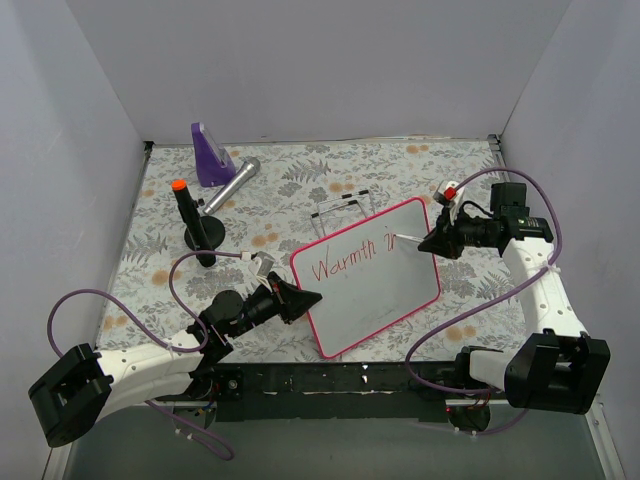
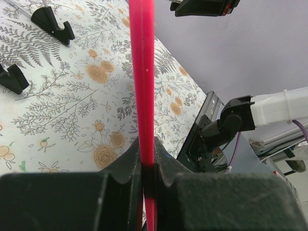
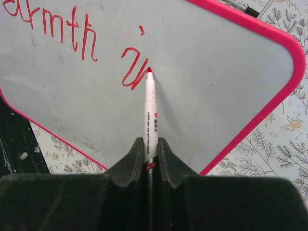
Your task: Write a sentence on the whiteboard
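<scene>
- Currently the whiteboard (image 1: 380,292) stands propped up, skewed, near the middle of the floral surface (image 1: 300,180), between my two arms.
- My left hand (image 1: 300,298) is clamped on the board's pink edge at its near-left side. I read this as a brace, so that pen pressure does not slide the glossy board.
- My right hand (image 3: 151,144) is closed tight on the marker (image 3: 150,115). The barrel runs straight out from the grip, which puts the red tip in plain view of the wrist camera.
- The tip touches the white face at the end of a stroke, just right of "Warmth".
- The sentence (image 1: 345,262) so far reads "Warmth" plus a dotted letter and the start of another. The second line is not begun. Judgement: under halfway.
- The next stroke calls for light, even contact. Too hard a push could twist the board in the left grip.
</scene>
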